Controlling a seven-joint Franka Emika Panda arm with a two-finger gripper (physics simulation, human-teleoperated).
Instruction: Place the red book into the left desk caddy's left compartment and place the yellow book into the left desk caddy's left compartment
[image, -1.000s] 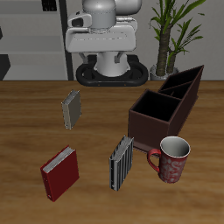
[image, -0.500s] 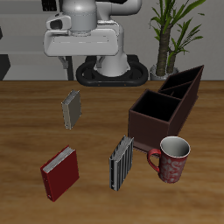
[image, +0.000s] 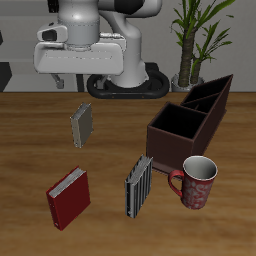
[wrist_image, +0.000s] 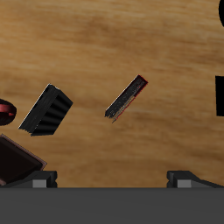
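While my arm hangs high above the table's back part in the exterior view, my gripper (image: 62, 80) shows only as small dark stubs under the white wrist block, and I cannot tell whether its fingers are apart or together; nothing is held. The red book (image: 69, 197) stands on edge near the table's front edge, its long axis running from the front edge backward with a slight slant, pale page edge along one long side. The yellow book (image: 81, 123) stands upright farther back, well apart from the red one, plain cover facing outward, its long axis vertical. A larger grey striped book (image: 138, 185) stands between the red book and the red patterned mug (image: 197, 182). The right desk caddy (image: 209, 97), with its tall slanted wall, sits behind the boxier caddy (image: 183, 133).

From my wrist view, the red book (wrist_image: 126, 97) appears edge-on as a thin slanted bar on bare wood, and the larger grey striped book (wrist_image: 48, 110) stands near it, tilted the same way. The yellow book is hard to make out there.
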